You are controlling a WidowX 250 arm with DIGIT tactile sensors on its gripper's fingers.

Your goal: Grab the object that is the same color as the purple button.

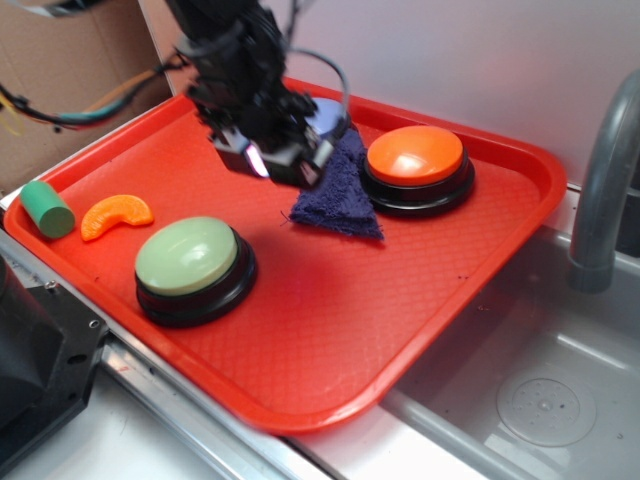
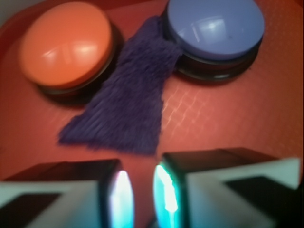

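Note:
The object is a dark navy-purple piece of fuzzy cloth (image 1: 343, 205) (image 2: 124, 111). It lies flat on the red tray (image 1: 330, 320), between two buttons. The purple button (image 2: 214, 28) has a lavender top and touches the cloth's narrow end; in the exterior view it (image 1: 330, 113) is mostly hidden behind the arm. My gripper (image 1: 283, 165) (image 2: 142, 197) hovers over the tray just short of the cloth's wide edge. Its jaws stand nearly together with only a narrow slit between them, holding nothing.
An orange-topped button (image 1: 415, 158) (image 2: 66, 45) sits right beside the cloth. A pale green-topped button (image 1: 188, 258) stands at the tray's front left, with an orange slice (image 1: 117, 215) and a green cylinder (image 1: 47, 208) near the left rim. A sink (image 1: 540, 400) and faucet (image 1: 600, 190) lie to the right.

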